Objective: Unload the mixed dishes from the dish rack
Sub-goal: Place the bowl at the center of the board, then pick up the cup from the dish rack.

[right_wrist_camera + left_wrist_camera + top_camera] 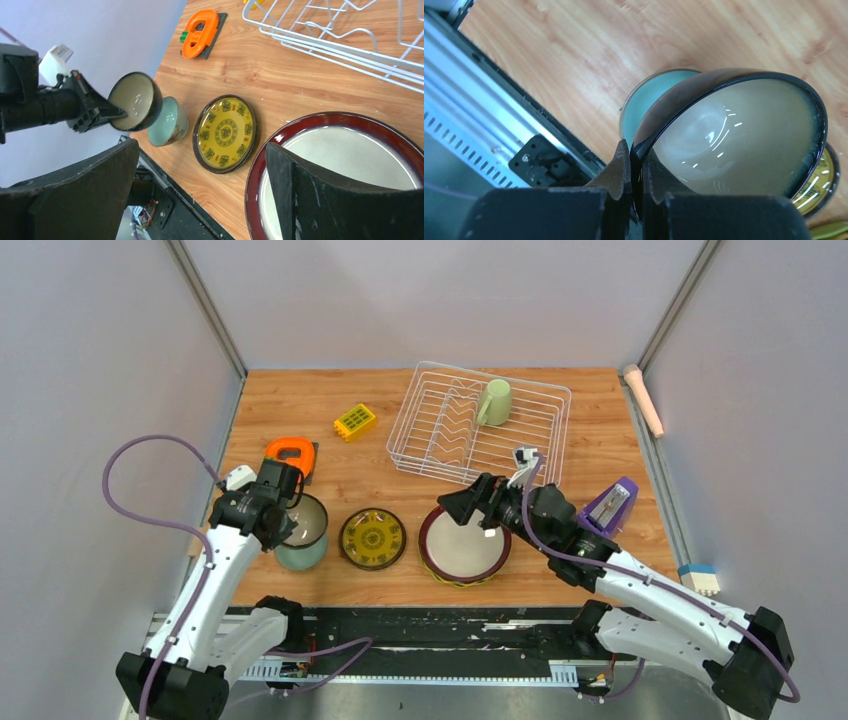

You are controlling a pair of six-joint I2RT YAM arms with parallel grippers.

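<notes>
Overhead, 2 close wrists, sharing teal bowl [644,97]

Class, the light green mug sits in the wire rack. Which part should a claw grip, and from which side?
Probably the mug's round body, from above. It leans tilted in the dish rack, whose wire walls and dividers block sideways approaches.

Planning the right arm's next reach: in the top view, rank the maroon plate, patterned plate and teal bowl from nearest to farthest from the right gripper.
1. Maroon plate, beneath the right gripper.
2. Patterned plate, to its left.
3. Teal bowl, farthest left.
</notes>
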